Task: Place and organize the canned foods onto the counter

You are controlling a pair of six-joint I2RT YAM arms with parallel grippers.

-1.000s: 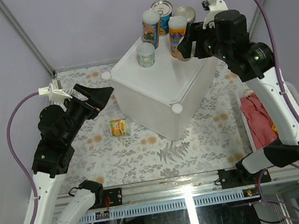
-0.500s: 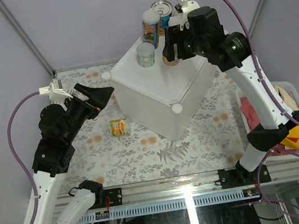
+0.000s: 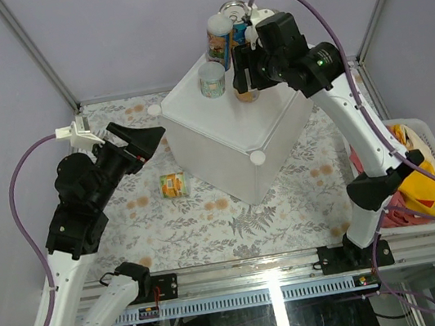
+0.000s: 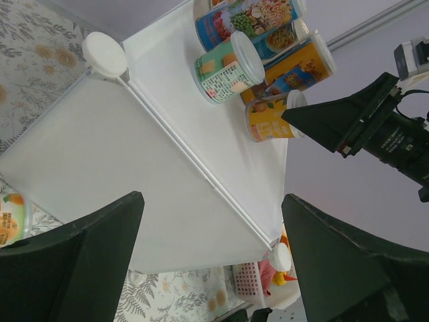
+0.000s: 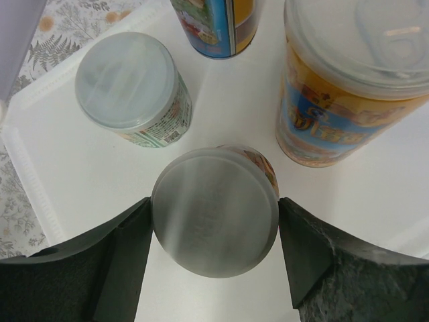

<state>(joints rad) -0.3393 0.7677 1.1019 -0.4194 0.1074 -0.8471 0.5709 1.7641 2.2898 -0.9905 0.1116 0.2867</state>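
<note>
The counter point(image 3: 225, 133) is a white cube in the middle of the floral mat. At least four canned foods stand at its far corner, among them a short green-labelled tin point(image 3: 212, 79), a tall white-lidded one point(image 3: 220, 37) and a silver-topped one point(image 3: 233, 11). My right gripper point(image 3: 247, 80) is shut on a yellow-orange tin with a frosted lid point(image 5: 214, 211), low over the counter top beside the green tin point(image 5: 134, 90). Whether it rests there I cannot tell. Another tin point(image 3: 173, 185) lies on the mat left of the counter. My left gripper point(image 3: 148, 141) hangs open and empty, facing the counter point(image 4: 167, 168).
A white slatted basket point(image 3: 412, 124) with red and yellow cloths sits at the right edge, by the right arm's base. Grey tent walls close in the back and sides. The mat point(image 3: 210, 222) spreads in front of the counter.
The right arm has moved a little left and down with the yellow-orange tin. The left arm has not moved.
</note>
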